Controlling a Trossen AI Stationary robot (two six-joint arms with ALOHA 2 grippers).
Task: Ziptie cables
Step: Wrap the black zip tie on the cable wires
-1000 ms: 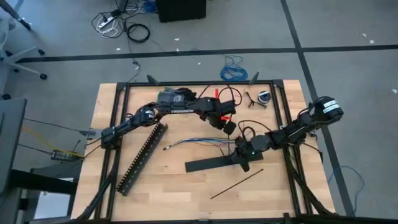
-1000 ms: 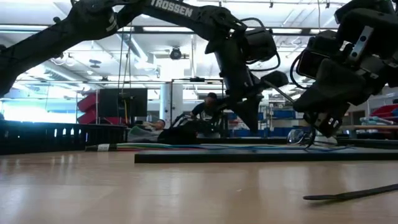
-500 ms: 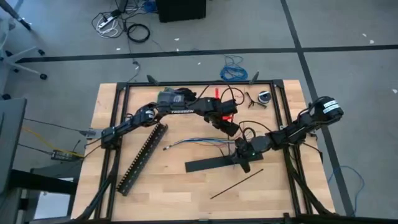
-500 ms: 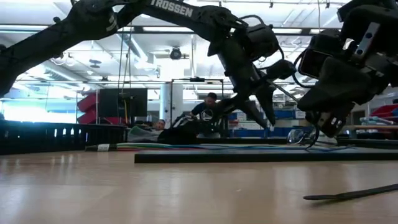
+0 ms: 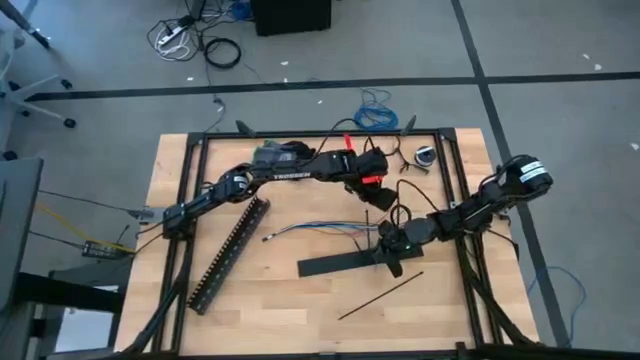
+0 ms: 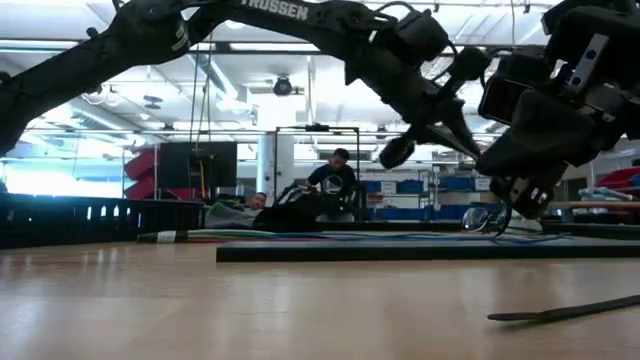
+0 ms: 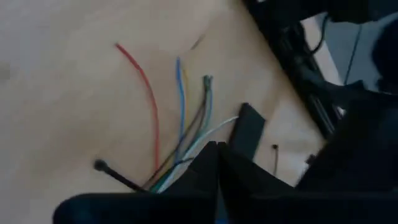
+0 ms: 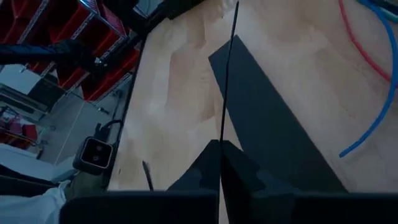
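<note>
The cables (image 5: 315,229) lie mid-table as a loose bundle of blue, green, white and red wires whose ends (image 7: 180,93) fan apart. My right gripper (image 5: 388,255) sits low by the bundle's right end, shut on a thin black ziptie (image 8: 227,74) that slants up toward the left (image 6: 462,135). My left gripper (image 5: 372,203) hovers shut (image 7: 217,146) above that end of the cables. The ziptie's head end (image 7: 99,165) shows beside its fingers; I cannot tell whether they touch. A second ziptie (image 5: 380,297) lies flat nearer the front edge. My right gripper pinches the ziptie's strip (image 8: 221,134) between its two shut fingers. The strip runs straight on out from the fingertips, along the fingers. It is lifted clear, slanting up over the flat black bar.
A wide flat black bar (image 5: 335,265) lies just near of the cables, under the right gripper. A long slotted black duct (image 5: 230,255) lies slanted at the left. Small tools (image 5: 425,157) rest at the far right corner. Bare wood stretches along the front edge.
My left gripper has risen from just above the cables and tipped from pointing down to slanting down toward the right, drifting toward the table's far right. My right gripper and its ziptie have stayed in place.
</note>
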